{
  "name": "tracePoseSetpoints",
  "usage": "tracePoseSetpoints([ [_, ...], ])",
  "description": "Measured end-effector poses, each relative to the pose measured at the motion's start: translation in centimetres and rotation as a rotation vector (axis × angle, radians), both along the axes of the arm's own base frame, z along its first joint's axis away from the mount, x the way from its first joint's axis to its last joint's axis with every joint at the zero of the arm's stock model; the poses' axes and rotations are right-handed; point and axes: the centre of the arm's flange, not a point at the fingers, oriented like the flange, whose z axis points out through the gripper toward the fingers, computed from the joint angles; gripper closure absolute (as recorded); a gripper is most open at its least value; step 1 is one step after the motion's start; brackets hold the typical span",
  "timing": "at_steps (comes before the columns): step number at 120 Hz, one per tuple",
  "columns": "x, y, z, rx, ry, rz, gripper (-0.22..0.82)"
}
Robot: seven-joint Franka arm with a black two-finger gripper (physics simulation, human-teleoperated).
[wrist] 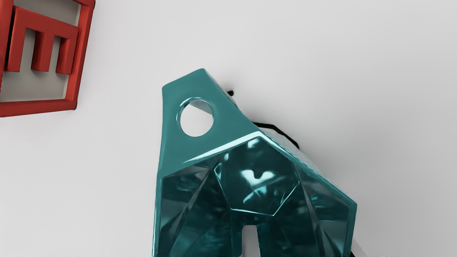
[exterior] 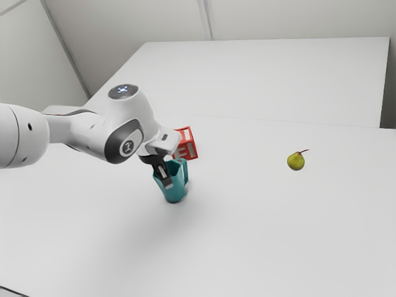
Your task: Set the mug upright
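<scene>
Mug [exterior: 176, 191] mouth-up, liable to tip if dragged sideways by gripper [exterior: 167, 183] at rim; spread or pinching, cannot tell.

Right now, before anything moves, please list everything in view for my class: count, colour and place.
Mug: one, teal, at the pincer, mouth up.
Letter block: one, red with greyish faces, beyond the mug.
Pear: one, yellow-green, dark stem, toward the exterior view's right.
Table: one, white, under these things.
Wall: pale grey, in the background.
Black line: one, exterior view's bottom left corner.
Arm: one, white and grey, from the exterior view's left.
Pincer: one, black, at the mug.
</scene>
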Motion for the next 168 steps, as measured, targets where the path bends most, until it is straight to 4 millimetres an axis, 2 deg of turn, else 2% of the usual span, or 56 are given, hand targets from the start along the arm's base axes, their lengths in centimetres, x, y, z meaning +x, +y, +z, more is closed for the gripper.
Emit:
tracePoseSetpoints([
  [25, 0.2, 1.4, 0.1, -0.003, -0.004, 0.042, 0.34],
  [60, 0.5, 3.0, 1.4, -0.009, -0.028, 0.092, 0.26],
  [71, 0.6, 3.5, 1.6, -0.009, -0.029, 0.105, 0.21],
  [90, 0.7, 4.0, 1.7, -0.011, -0.029, 0.123, 0.10],
  [114, 0.7, 4.0, 2.4, -0.020, -0.040, 0.137, 0.04],
  [128, 1.0, 3.0, 3.8, -0.027, -0.068, 0.123, 0.02],
  [143, 1.2, 0.1, 6.0, -0.037, -0.102, 0.077, 0.01],
  [156, 2.1, -2.1, 9.0, -0.062, -0.129, 0.057, 0.01],
  [168, 3.2, -2.4, 12.5, -0.089, -0.141, 0.075, 0.00],
])
